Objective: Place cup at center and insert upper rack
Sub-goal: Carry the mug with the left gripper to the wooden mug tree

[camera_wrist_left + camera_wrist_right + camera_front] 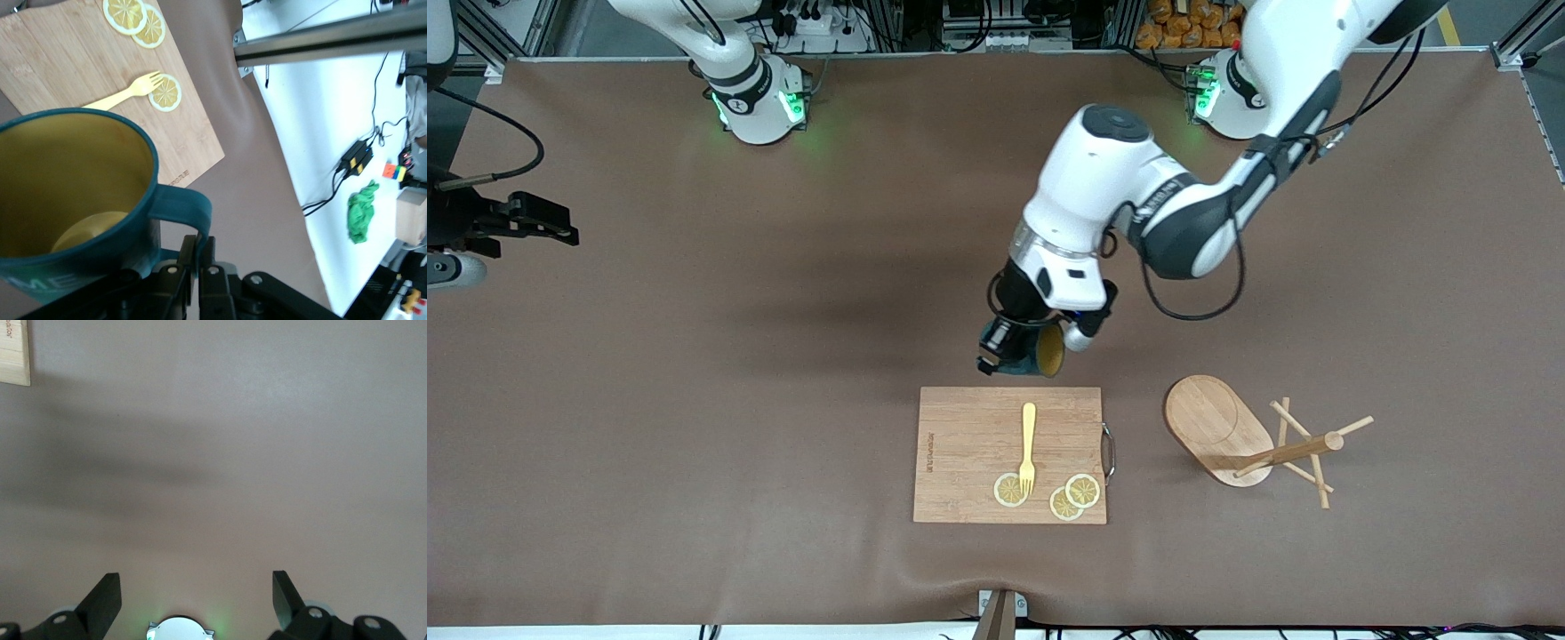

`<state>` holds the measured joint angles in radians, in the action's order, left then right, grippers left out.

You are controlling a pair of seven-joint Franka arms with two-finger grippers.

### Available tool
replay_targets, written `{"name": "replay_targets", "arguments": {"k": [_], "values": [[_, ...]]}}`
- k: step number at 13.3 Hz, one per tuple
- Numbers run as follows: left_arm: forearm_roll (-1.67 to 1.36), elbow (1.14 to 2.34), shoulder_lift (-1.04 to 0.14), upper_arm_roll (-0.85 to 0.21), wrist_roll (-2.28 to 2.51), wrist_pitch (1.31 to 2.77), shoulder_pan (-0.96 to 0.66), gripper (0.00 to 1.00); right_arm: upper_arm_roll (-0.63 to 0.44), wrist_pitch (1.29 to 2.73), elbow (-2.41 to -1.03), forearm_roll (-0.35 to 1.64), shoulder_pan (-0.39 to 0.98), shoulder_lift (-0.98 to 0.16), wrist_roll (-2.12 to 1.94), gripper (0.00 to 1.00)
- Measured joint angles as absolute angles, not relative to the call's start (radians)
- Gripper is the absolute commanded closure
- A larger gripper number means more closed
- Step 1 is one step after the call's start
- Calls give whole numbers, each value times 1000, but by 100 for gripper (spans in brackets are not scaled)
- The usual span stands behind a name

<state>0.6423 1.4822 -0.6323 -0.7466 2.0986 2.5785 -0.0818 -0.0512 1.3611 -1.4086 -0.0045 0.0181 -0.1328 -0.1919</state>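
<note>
1 cup [1040, 352] tilted, handle clamped in left hand [1021, 345], right hand [193, 597] spread apart

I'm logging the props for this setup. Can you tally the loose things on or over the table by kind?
Lemon slices: 3
Fork: 1
Cutting board: 1
Cup, held by the left gripper: 1
Mug tree, standing upright: 1
Total: 7
</note>
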Motion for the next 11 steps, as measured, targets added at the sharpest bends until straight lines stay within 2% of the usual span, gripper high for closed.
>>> {"name": "replay_targets", "arguments": {"k": [6, 11], "values": [[584, 1501, -691, -976, 2064, 2608, 183, 100, -51, 1361, -1409, -4, 18, -133, -192, 0], [300, 1504, -697, -1050, 1825, 2609, 333, 100, -51, 1361, -1409, -4, 18, -133, -192, 0]]}}
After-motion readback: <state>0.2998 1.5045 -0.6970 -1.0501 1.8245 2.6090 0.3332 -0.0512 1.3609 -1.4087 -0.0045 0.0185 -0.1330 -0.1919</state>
